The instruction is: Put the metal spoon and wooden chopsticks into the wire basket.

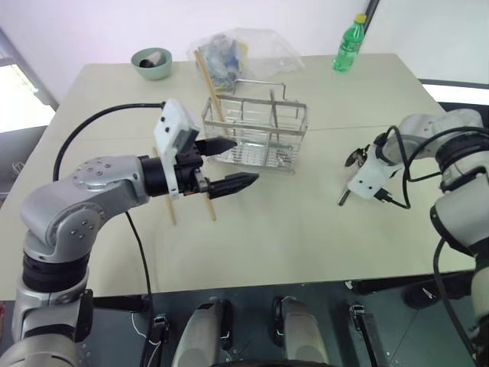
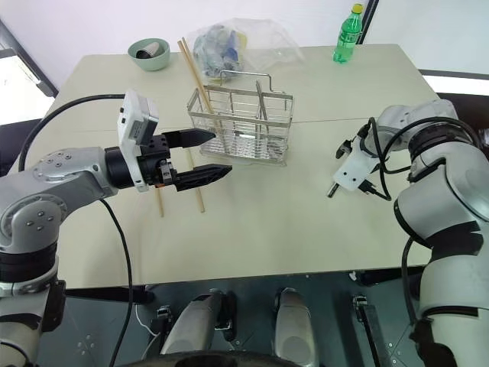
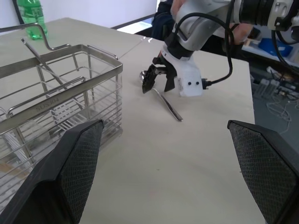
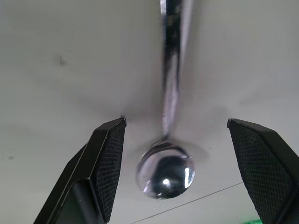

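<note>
Bright, even light; soft shadows, blurred close-up.

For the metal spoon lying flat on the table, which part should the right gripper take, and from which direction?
Probably the neck, where the thin handle meets the round bowl, coming from above. The metal spoon lies flat on the table, so only a top-down pinch across its narrow width seems workable. The right gripper is open and already straddles it.

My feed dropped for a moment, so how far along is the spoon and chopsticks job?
Done: two pale wooden chopsticks lean in the chrome wire basket. In hand: nothing; the right gripper hovers open over the shiny metal spoon on the table. Left: two wooden sticks lie behind the open left gripper.
</note>
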Action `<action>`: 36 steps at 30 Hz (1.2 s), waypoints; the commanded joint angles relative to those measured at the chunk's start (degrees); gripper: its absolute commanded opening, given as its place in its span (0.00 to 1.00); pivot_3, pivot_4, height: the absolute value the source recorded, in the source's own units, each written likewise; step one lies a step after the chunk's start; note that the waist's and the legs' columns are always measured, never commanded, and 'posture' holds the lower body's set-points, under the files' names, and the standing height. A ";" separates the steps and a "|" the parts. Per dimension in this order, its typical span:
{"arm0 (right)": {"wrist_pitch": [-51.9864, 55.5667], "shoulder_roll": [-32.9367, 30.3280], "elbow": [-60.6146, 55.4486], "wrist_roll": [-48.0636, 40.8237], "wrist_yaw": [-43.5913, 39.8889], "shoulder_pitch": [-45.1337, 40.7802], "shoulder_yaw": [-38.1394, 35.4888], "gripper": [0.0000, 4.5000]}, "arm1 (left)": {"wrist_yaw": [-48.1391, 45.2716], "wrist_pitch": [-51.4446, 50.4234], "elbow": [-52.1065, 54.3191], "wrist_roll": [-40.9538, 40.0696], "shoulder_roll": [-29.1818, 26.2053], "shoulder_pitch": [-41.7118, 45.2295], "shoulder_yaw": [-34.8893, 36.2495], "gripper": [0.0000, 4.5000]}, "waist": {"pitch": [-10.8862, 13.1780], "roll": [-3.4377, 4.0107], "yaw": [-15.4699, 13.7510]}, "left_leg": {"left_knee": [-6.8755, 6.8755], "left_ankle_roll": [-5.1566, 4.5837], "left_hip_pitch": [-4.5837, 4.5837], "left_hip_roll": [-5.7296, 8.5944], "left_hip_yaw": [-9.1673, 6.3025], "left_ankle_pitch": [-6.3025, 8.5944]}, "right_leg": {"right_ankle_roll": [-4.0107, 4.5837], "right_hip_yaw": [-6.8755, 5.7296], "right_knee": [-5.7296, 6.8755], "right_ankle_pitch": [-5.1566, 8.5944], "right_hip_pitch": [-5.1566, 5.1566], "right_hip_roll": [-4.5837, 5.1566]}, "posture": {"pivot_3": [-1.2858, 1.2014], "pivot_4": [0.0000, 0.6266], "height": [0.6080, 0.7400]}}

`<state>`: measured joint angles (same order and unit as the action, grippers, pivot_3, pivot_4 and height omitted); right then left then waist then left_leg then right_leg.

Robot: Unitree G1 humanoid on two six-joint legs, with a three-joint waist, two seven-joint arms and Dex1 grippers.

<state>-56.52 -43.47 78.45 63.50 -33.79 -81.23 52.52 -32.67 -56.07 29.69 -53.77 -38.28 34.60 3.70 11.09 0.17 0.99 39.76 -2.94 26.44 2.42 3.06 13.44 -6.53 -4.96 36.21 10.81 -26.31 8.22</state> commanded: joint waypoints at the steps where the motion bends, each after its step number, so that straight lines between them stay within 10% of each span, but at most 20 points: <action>1: 0.50 0.06 0.63 -1.55 -0.78 -0.82 -1.25 0.67 | 0.65 0.10 1.36 -0.84 -0.28 2.15 1.57 1.00 | 0.00 0.00 -0.12 | 0.00 0.00 0.00 0.00 -0.01 0.00 | 0.00 0.00 0.00 0.00 0.01 0.00 | 0.52 0.24 0.59; 7: 0.55 0.05 0.60 -2.48 -1.42 -0.24 -1.30 0.06 | 1.03 0.29 0.39 -1.00 -0.30 3.07 1.68 1.00 | 0.00 0.00 0.14 | 0.01 0.00 -0.01 -0.01 -0.01 -0.01 | 0.00 0.00 0.00 0.00 0.01 -0.03 | 0.52 0.24 0.59; 24: -0.35 -0.47 0.83 -8.29 -4.47 1.32 -6.05 0.02 | 1.84 1.61 -1.93 0.02 -0.11 4.99 2.12 1.00 | 0.00 0.00 0.11 | 0.01 0.04 -0.02 -0.06 -0.02 -0.03 | 0.00 0.01 0.00 -0.01 0.02 -0.09 | 0.52 0.24 0.59; 32: -2.77 -0.64 -0.97 -42.44 -44.56 6.20 -30.85 0.02 | 0.03 2.97 -5.57 1.40 -1.71 6.68 3.79 1.00 | 0.01 -0.02 -0.04 | 0.03 0.02 -0.04 -0.10 -0.02 -0.04 | -0.01 0.00 -0.05 -0.03 0.13 -0.14 | 0.52 0.24 0.59; 36: 23.36 -5.11 -26.27 -70.98 -58.71 15.65 -32.78 0.02 | -2.46 4.40 -9.52 3.22 -2.68 8.61 3.95 1.00 | 0.02 -0.03 -0.37 | 0.18 -0.03 -0.23 -0.18 -0.18 -0.01 | -0.01 -0.14 -0.13 -0.03 0.57 -0.16 | 0.52 0.24 0.59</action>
<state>-42.09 -46.04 60.74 2.87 -89.36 -65.99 20.42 -34.00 -53.18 20.36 -51.32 -40.31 41.78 6.15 11.11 0.14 0.63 39.96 -2.98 26.19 2.24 2.84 13.45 -6.54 -5.10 36.10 10.79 -25.74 8.09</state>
